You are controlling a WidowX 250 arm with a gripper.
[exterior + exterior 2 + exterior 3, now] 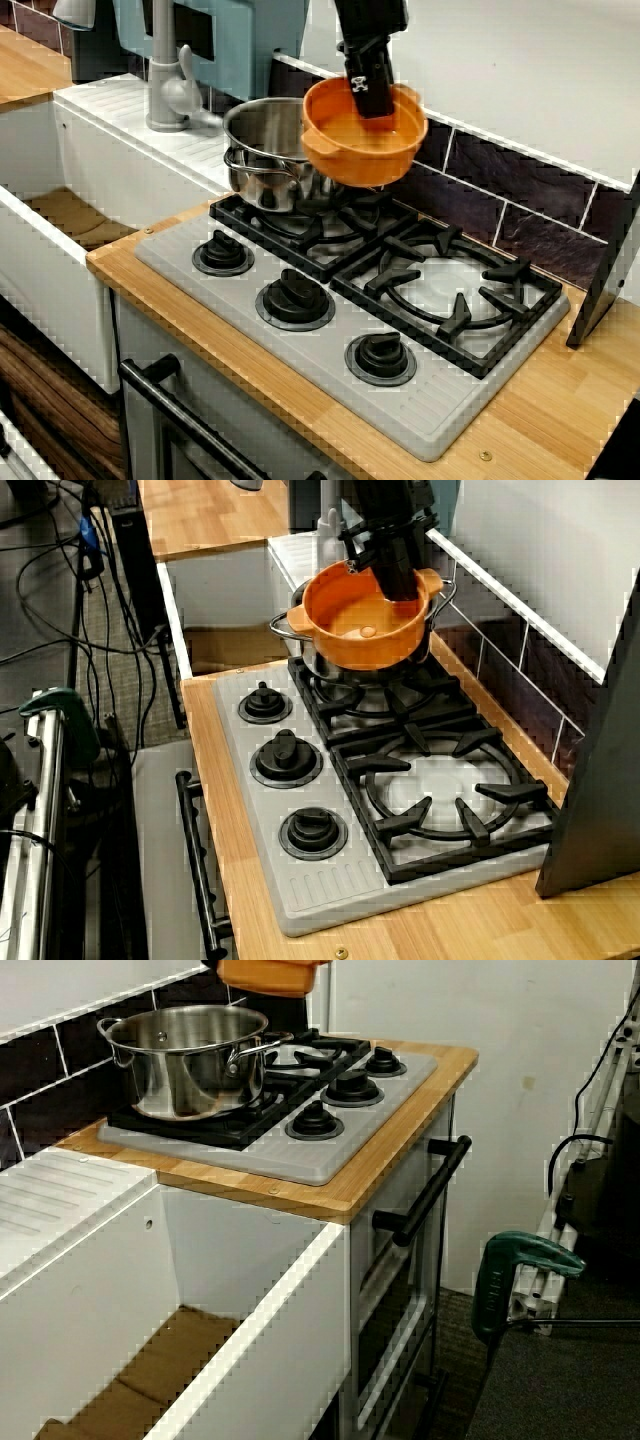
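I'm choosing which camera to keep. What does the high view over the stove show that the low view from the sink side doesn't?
Only the high view: the gripper clamped on the orange pot's rim, and the pot's inside. Only the low view: the gap between that pot's underside and the steel pot, the sink's inside. Both: the steel pot, the three knobs, the burner grates.

Upright steel pot [190, 1065] on black grate [215, 1122]; orange bowl [268, 974] in air above it, cut by top edge.
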